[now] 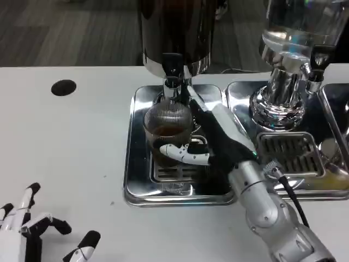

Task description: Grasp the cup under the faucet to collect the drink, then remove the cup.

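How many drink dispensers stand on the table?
2 in view. The dark dispenser stands above the cup by the right robot hand; the clear dispenser stands right of it. More may be out of frame.

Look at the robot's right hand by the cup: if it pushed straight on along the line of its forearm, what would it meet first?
Probably the faucet and the dark dispenser body just beyond the cup. The right hand points up and left towards them, though depth is hard to judge from above.

Setting: drinks-service station, likely lab or demo room. Evidence: white table [65, 142]; two tall beverage dispensers [174, 33] with faucets; chrome drip trays [131, 164]; grey carpet floor [65, 33] behind.
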Available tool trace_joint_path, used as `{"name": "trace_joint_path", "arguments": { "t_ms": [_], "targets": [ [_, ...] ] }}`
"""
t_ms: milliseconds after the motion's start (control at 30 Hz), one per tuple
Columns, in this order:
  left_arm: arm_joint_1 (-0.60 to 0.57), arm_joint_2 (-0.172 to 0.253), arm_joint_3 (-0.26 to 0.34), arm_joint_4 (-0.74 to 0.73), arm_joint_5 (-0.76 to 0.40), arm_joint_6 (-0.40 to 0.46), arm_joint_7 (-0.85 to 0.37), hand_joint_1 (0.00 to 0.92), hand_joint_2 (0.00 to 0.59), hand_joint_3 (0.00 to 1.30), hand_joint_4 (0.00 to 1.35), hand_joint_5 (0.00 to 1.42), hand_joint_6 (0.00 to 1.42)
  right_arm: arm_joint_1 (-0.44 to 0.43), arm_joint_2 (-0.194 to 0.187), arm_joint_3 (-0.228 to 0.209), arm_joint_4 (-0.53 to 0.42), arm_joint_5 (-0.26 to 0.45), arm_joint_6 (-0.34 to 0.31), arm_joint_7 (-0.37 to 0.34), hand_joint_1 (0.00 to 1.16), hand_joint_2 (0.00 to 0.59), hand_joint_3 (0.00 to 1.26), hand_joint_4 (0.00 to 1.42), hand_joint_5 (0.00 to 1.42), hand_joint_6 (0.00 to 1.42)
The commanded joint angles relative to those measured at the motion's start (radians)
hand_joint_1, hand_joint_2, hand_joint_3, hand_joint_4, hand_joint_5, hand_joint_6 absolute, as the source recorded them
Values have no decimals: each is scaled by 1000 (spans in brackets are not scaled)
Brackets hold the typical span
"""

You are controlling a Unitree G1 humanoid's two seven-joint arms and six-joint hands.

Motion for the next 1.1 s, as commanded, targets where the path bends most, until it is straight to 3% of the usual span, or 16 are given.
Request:
{"name": "trace_joint_path", "arguments": {
  "t_ms": [33,600,1100],
  "targets": [
    [-2,-5,-5,11,-1,9,-4,1,126,722,48,202,131,29,-9,-20,-44,25,-11,15,709,185,0,26,62,180],
    [11,-15,-3,16,3,14,15,6,136,730,66,217,145,32,-11,-3,-7,22,-11,20,714,178,0,56,74,196],
    [24,-16,5,33,-13,2,31,0,130,736,73,219,150,13,3,-20,50,34,-52,-2,715,178,32,99,96,218]
  ]
}}
